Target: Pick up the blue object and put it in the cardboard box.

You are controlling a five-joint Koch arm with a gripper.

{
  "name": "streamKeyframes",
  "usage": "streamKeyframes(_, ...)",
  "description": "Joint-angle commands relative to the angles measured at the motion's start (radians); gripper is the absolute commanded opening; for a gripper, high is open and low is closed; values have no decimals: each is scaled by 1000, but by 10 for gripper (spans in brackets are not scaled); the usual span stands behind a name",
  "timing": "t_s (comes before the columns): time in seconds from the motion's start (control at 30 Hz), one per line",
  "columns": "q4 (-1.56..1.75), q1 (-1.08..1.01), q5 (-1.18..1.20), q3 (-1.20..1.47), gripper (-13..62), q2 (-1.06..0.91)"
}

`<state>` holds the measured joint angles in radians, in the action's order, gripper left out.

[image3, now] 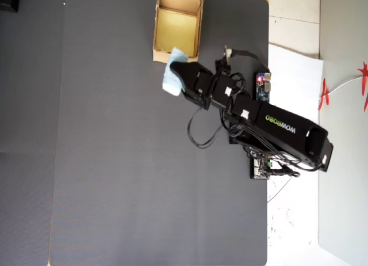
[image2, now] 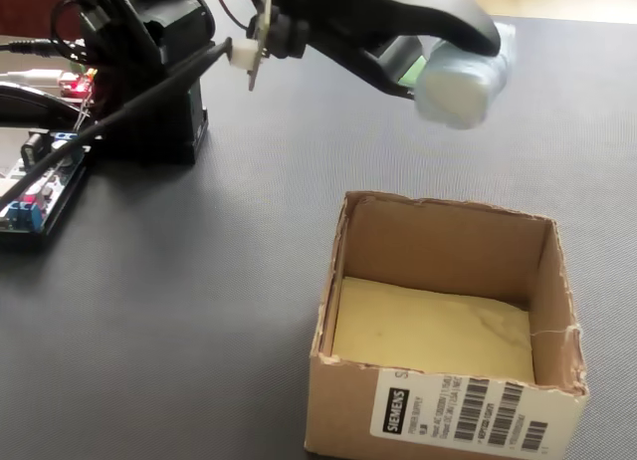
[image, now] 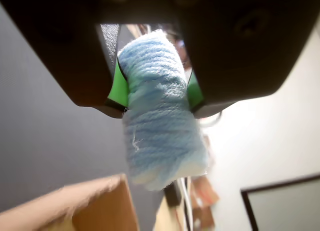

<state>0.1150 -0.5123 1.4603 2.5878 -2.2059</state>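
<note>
A pale blue ribbed wad, the blue object (image: 160,121), is clamped between my gripper's (image: 156,91) green-padded jaws and hangs out below them. In the fixed view the gripper (image2: 448,62) holds the blue object (image2: 460,84) in the air, above and behind the cardboard box (image2: 443,410), whose yellowish inside is bare. From overhead, the blue object (image3: 171,76) sits just outside the near wall of the cardboard box (image3: 198,30), and the gripper (image3: 177,76) points toward it. A tan corner of the cardboard box (image: 95,206) shows at the bottom of the wrist view.
A dark grey mat (image3: 115,162) covers the table. The arm's base (image2: 149,62) stands at the back left in the fixed view, with circuit boards (image2: 40,181) and cables beside it. White floor (image3: 293,64) lies beyond the mat's right edge in the overhead view.
</note>
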Motion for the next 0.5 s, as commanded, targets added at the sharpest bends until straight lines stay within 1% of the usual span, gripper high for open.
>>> streamKeyframes(0.0,98,-28,-8,-86,61,-6)
streamKeyframes(0.2,80,-141,-31,-196,61,103)
streamKeyframes(0.33,57,-221,-40,-293,61,221)
streamKeyframes(0.37,54,-275,-38,-336,62,295)
streamKeyframes(0.47,49,-310,-38,-341,66,336)
